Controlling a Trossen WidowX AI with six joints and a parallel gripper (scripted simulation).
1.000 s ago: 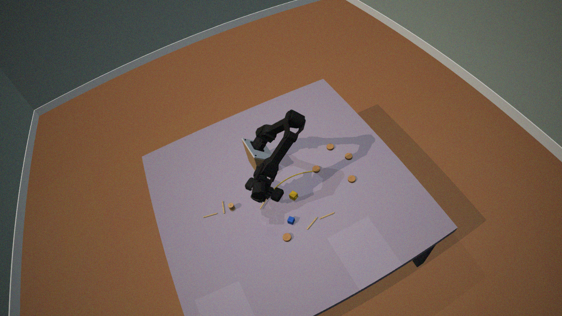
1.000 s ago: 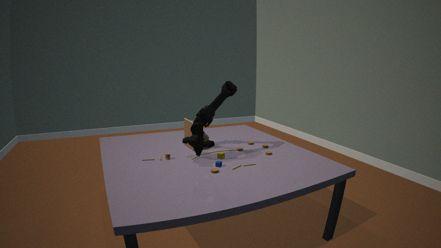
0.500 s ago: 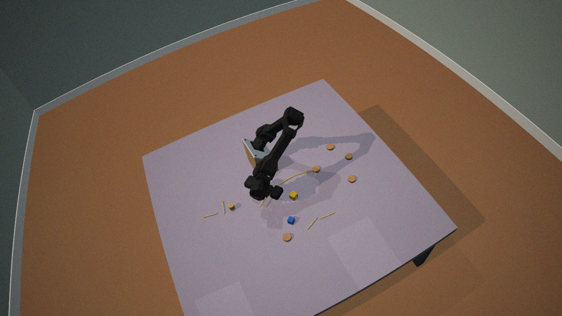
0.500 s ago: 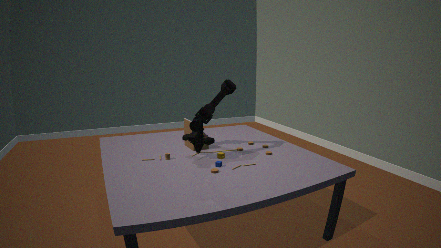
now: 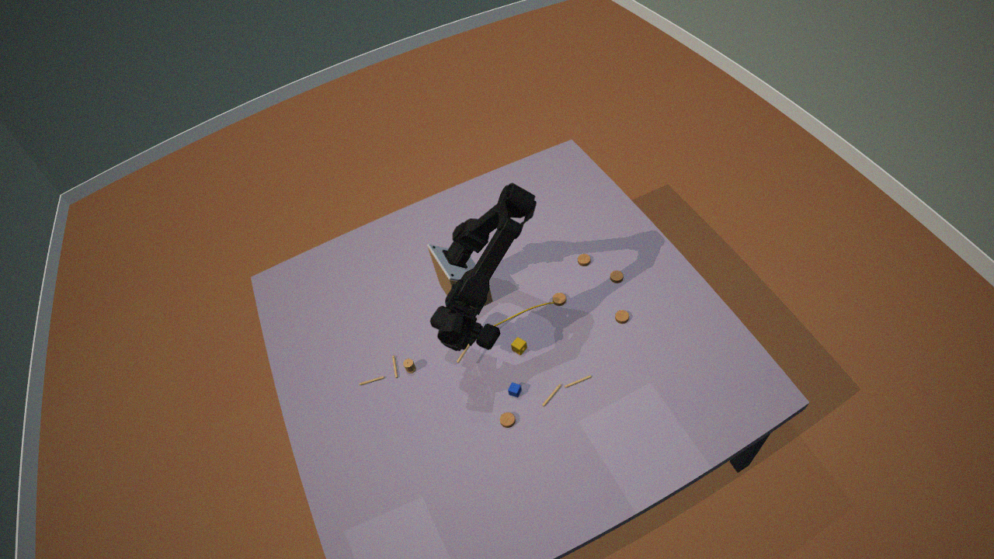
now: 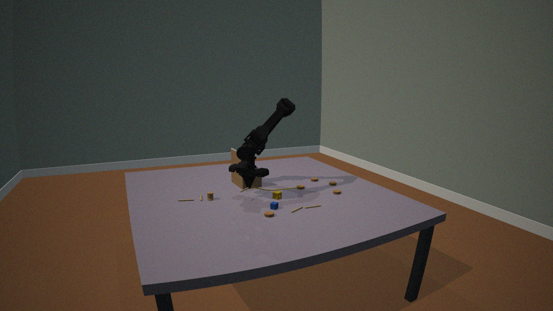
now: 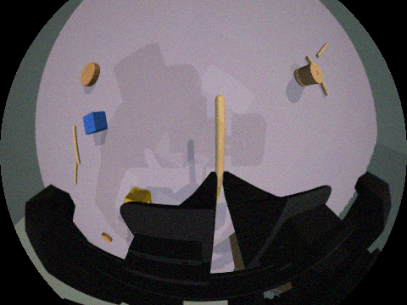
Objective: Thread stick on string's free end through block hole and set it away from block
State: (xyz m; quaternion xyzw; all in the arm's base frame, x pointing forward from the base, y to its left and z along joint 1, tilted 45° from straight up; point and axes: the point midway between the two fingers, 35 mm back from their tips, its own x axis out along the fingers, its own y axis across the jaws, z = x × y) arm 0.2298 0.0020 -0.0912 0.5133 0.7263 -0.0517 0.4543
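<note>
My gripper (image 5: pixel 470 343) (image 6: pixel 249 185) (image 7: pixel 219 176) is shut on the thin wooden stick (image 5: pixel 462 354) (image 6: pixel 244 189) (image 7: pixel 220 135). It holds the stick near one end, a little above the table, and the free end points ahead in the wrist view. The yellow string (image 5: pixel 521 310) (image 6: pixel 278 188) runs from the gripper to the round wooden button (image 5: pixel 558 299) (image 6: pixel 300 186) on the table. The small wooden block (image 5: pixel 408 365) (image 6: pixel 210 195) (image 7: pixel 308 74) stands to the left in the top and exterior views, apart from the stick.
A yellow cube (image 5: pixel 518 345) (image 6: pixel 277 194) (image 7: pixel 137 196) sits beside the gripper and a blue cube (image 5: pixel 514 390) (image 6: pixel 274 205) (image 7: pixel 94 122) sits nearer the front. Loose sticks (image 5: pixel 371 380) (image 5: pixel 551 394) and several wooden discs (image 5: pixel 583 259) (image 5: pixel 507 419) lie around. The arm's base box (image 6: pixel 236 179) stands behind the gripper.
</note>
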